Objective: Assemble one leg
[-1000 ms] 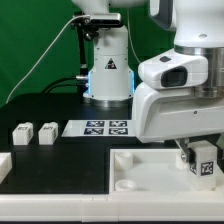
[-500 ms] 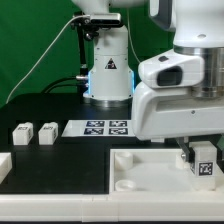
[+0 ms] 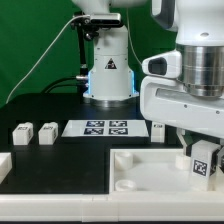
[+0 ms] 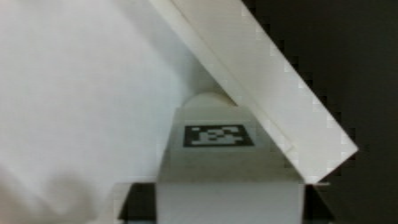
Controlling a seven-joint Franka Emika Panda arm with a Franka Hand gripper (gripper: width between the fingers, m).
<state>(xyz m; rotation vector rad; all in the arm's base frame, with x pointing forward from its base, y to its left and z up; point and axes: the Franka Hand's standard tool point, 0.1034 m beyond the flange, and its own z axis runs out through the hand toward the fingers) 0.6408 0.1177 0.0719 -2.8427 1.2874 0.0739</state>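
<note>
Now the leg (image 3: 203, 163), a small white block with a black-and-white marker on its face, stands upright at the exterior view's right, over the right part of the large white panel (image 3: 135, 170) at the front of the table. In the wrist view the same leg (image 4: 217, 150) rises from between the fingers (image 4: 146, 203), its rounded top close to the panel's raised edge (image 4: 267, 90); whether it touches the panel is hard to tell there. The gripper (image 3: 200, 150) is closed on the leg, its jaws pressed against the block's sides. Compared with half a second ago, the wrist has turned, so that its grey and white housing now shows a different face. That turn has uncovered another white piece (image 3: 157, 129) just beside the marker board (image 3: 96, 127), which lies flat near the middle of the black table (image 3: 60, 110). Two more legs (image 3: 33, 133) lie side by side well apart on the exterior view's left, unmoved.
</note>
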